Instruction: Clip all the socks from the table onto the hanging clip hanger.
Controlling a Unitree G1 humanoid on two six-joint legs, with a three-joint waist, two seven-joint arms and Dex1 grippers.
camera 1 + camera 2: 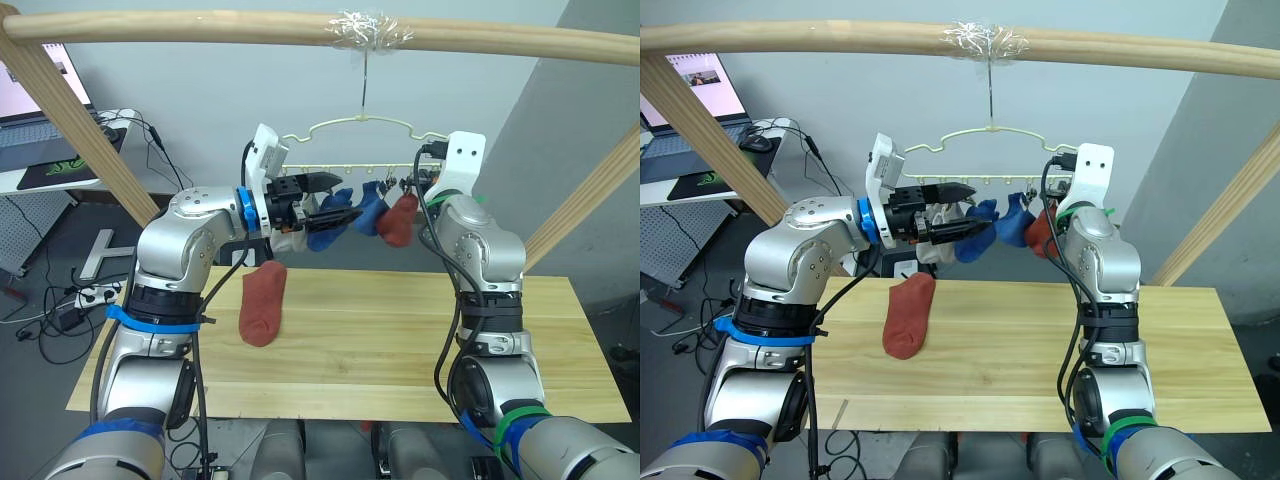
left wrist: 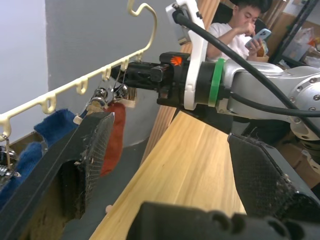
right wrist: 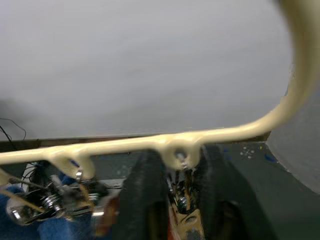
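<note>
Right gripper (image 3: 175, 200) pinches a clip on the clip hanger (image 1: 360, 127); left gripper (image 1: 325, 198) hangs open-jawed nearby. One rust-red sock (image 1: 262, 303) remains on the tabletop (image 1: 400, 350); keep that clip steady.

Non-task items present around the work area.
Wooden pole frame (image 1: 300, 30): horizontal bar overhead, tape wrapped at its middle (image 1: 368, 30), slanted supports at both sides. Open laptop (image 1: 690, 110) on a white desk (image 1: 40, 175) at far left, mouse (image 1: 758, 143) beside it. Power strip (image 1: 95, 293) and cables on the floor below. Seated person holding a phone (image 2: 240, 25) in the background.
</note>
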